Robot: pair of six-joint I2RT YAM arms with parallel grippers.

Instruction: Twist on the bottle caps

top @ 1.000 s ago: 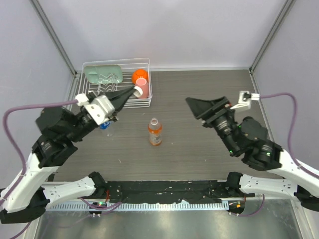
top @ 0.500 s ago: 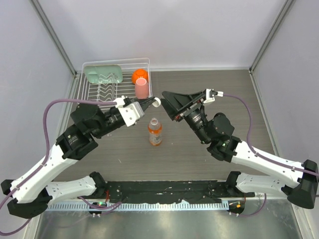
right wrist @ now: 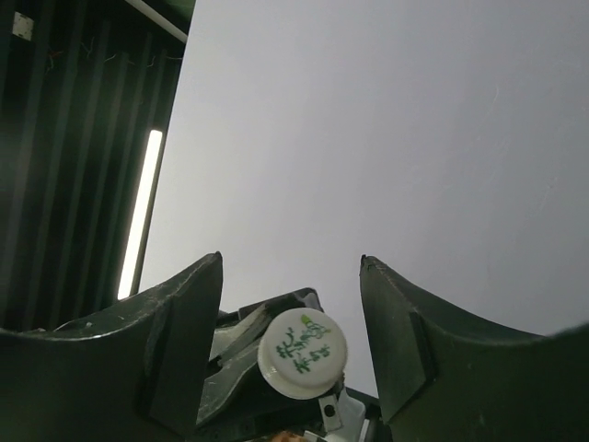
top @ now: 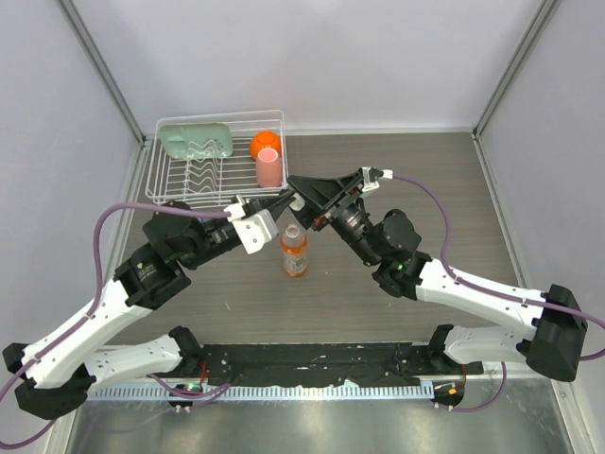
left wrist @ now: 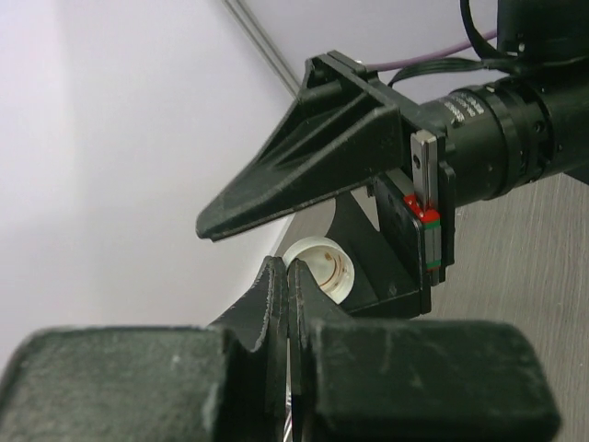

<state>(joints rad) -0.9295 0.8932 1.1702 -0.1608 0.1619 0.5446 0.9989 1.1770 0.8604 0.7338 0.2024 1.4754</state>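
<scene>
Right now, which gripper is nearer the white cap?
Left. The left gripper is shut on the white cap, pinching its rim. The right gripper is open, its jaws flanking the cap without touching.

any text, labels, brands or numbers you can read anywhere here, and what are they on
White cap, top face: green printed marks, possibly characters, too blurred to read.
Orange bottle, label: too small to read in the top view.
Inside of the white cap, left wrist view: only a brownish ring, no writing.
No other writing is visible, so no text can be quoted as legible.
</scene>
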